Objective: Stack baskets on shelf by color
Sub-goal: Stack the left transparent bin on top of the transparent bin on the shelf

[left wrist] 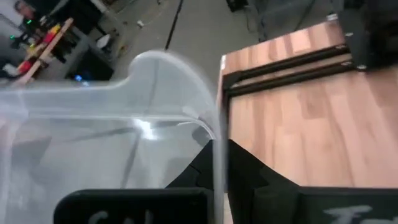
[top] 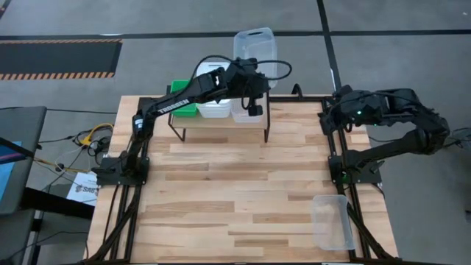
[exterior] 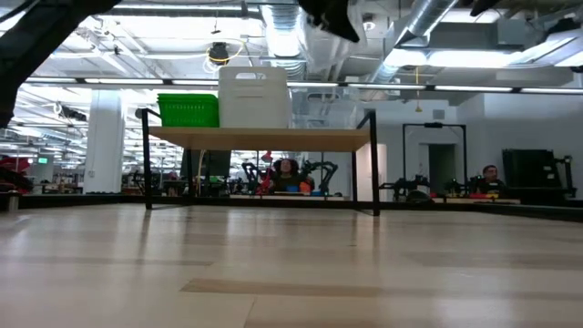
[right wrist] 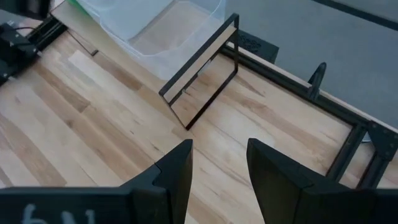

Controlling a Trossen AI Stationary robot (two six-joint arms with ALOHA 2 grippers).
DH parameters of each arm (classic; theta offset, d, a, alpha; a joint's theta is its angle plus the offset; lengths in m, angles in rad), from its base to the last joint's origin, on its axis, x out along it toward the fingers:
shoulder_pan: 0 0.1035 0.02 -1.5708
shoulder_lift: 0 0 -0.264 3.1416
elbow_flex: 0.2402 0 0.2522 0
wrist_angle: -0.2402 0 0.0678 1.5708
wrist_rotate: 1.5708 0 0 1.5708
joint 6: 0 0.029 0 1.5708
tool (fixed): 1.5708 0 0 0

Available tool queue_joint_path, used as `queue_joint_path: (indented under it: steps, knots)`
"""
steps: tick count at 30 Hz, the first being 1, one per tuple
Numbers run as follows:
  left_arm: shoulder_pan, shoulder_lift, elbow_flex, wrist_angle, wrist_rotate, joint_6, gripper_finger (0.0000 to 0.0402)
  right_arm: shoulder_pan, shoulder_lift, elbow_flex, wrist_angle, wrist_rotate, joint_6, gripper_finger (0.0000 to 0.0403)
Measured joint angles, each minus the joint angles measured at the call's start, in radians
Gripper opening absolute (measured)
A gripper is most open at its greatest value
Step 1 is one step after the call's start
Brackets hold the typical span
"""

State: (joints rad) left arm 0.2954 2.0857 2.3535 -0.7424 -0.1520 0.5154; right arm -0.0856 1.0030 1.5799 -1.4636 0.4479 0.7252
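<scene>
My left gripper (top: 252, 73) (left wrist: 214, 171) is above the right end of the shelf (top: 221, 121), shut on a clear basket (top: 255, 46) that reaches out past the table's far edge. On the shelf stand a green basket (top: 183, 103) (exterior: 189, 109), a white basket (top: 214, 108) (exterior: 255, 96) and another pale see-through basket (top: 243, 110), side by side on their bases. A further clear basket (top: 331, 221) lies on the table near its near right corner. My right gripper (top: 329, 112) (right wrist: 219, 155) is open above the table's far right part. My left gripper holds the clear basket by one wall at its rim (left wrist: 213, 134), one finger inside the tub and one outside. The basket is lifted clear of the shelf and extends away from the fingers toward the far side.
The shelf's thin black legs (right wrist: 205, 93) stand on the table near its far edge. Black frame rails (right wrist: 348, 146) run along the table's edges. Bare wood (top: 243, 191) lies between the shelf and the near edge. People and benches show in the room behind.
</scene>
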Motion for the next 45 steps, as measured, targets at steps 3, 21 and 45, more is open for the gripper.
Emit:
queue_joint_path:
  steps: [3, 21, 45]
  knots:
    - [0.011, 0.011, -0.003, -0.053, 0.007, -0.047, 0.0000, 0.000, 0.006, 0.000, -0.001, 0.000, 0.000, 0.0175]
    - [-0.002, 0.063, -0.003, -0.273, 0.011, -0.106, 0.0000, -0.036, 0.020, 0.000, 0.003, -0.001, 0.027, 0.0175]
    - [-0.035, 0.051, 0.003, -0.316, -0.012, -0.171, 0.0000, -0.034, 0.020, 0.000, 0.002, -0.005, 0.026, 0.0175]
